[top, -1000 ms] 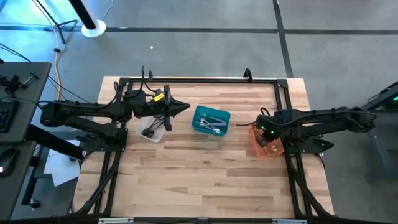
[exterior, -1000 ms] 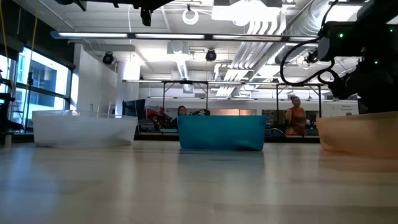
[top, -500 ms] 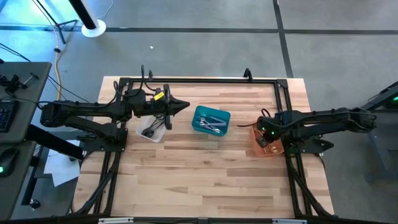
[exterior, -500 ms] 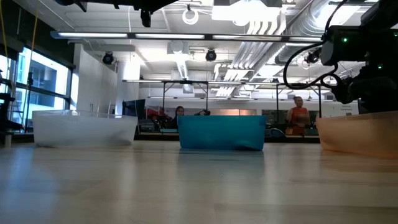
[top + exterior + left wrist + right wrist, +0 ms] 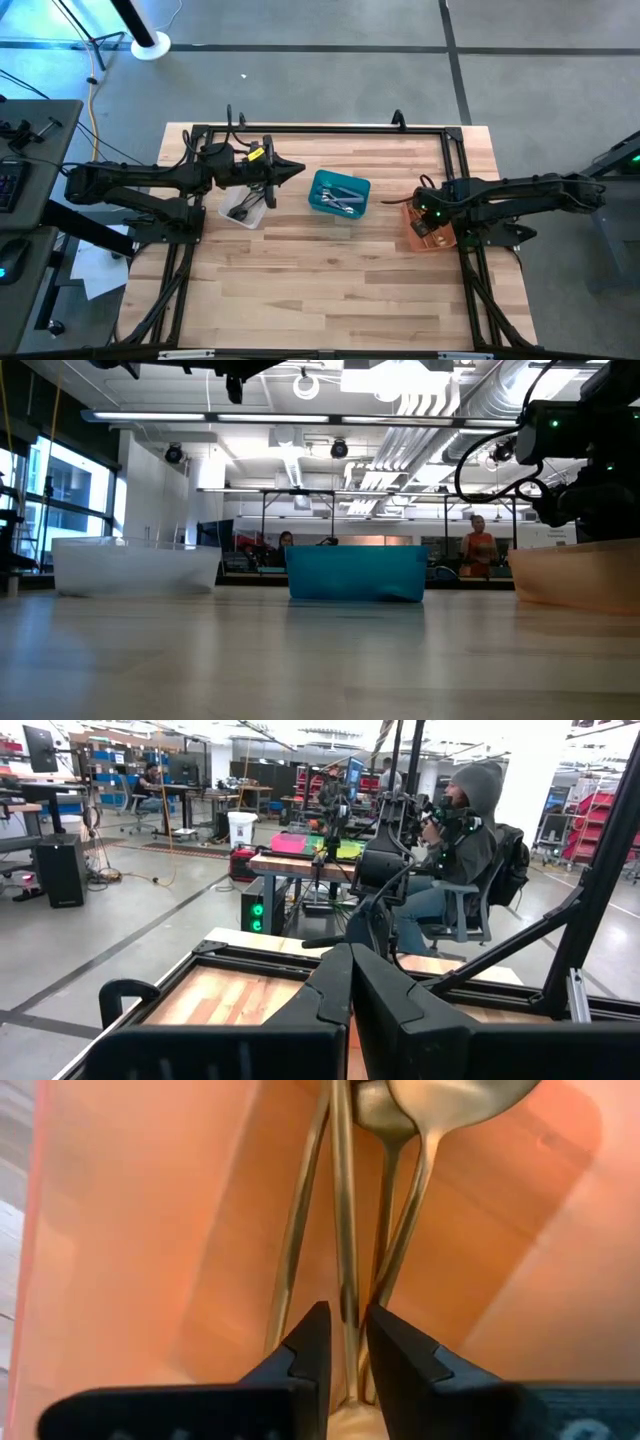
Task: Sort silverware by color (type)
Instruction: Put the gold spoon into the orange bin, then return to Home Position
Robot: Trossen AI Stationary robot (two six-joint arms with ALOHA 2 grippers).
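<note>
Gold-toned silverware (image 5: 345, 1210) lies in the orange bin (image 5: 130, 1230) — 1 handle between the right hand's (image 5: 345, 1342) slightly parted fingers.

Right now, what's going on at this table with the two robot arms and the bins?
The robot is sorting silverware into three bins. The right claw is down inside the orange bin, its fingers slightly parted around a gold-toned utensil handle lying among other gold pieces. The left claw hangs shut between the clear bin, which holds dark utensils, and the teal bin, which holds silver ones.
</note>
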